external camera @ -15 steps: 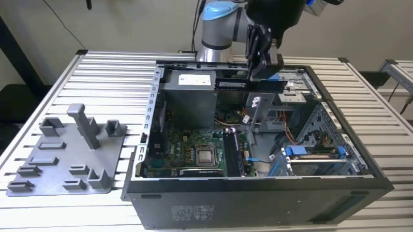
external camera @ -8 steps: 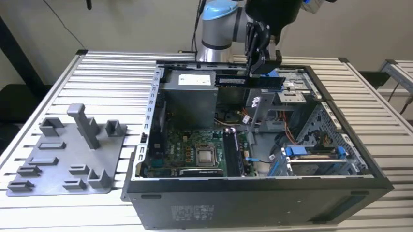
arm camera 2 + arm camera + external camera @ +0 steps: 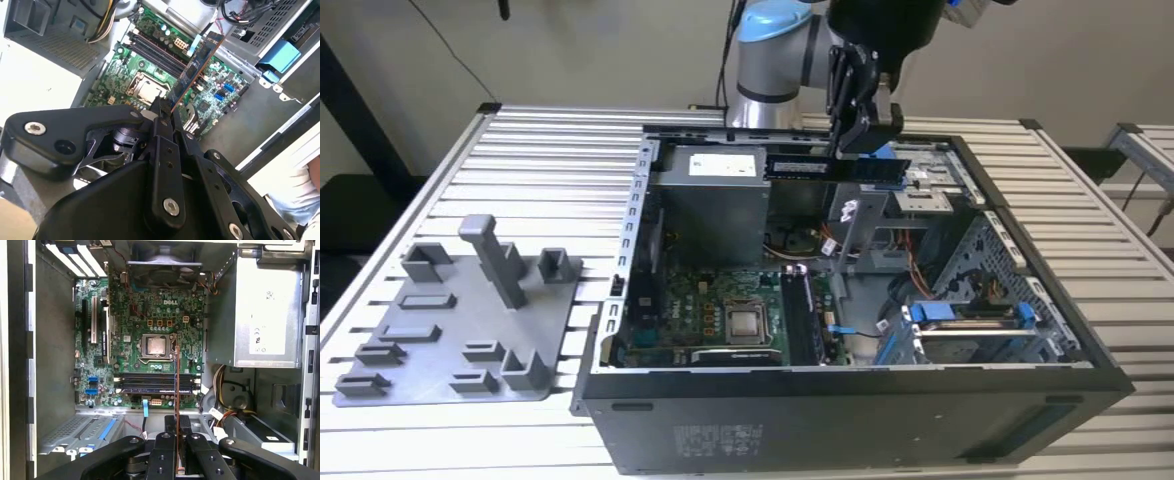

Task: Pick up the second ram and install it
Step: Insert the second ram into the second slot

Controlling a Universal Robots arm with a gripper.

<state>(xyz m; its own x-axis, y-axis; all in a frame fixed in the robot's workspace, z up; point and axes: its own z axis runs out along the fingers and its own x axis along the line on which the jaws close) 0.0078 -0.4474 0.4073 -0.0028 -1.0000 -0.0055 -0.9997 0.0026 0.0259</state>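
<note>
Holding the second ram point(image 3: 801, 167) up in the air, pincer point(image 3: 861, 152) pinched narrow on one long edge, above the back half of the open computer case point(image 3: 854, 400) on the desk point(image 3: 547, 130). The stick is not in any slot; it is well apart from the motherboard point(image 3: 140, 320).

In the first wrist view the ram point(image 3: 177, 380) shows edge-on as a thin line between my fingers point(image 3: 165, 455). It crosses over the memory slots point(image 3: 155, 382) just beside the processor socket point(image 3: 155, 346). The second wrist view shows the ram point(image 3: 197, 60) sticking out from the pincer point(image 3: 164, 114) with chips facing the camera.

Risks:
- The stick sits crosswise to the slots. Going down like this, it lands across the slot walls or on the socket, with no seating and possible bent contacts.
- My grip is on a thin edge only, so any bump on the case wall or the power supply point(image 3: 265, 315) could twist the stick in the pincer.
- Loose cables point(image 3: 222, 415) lie near the slot ends and could snag.
- Which slots are already filled is hard to tell, probably one. A wrong pick means pressing onto an occupied slot.
</note>
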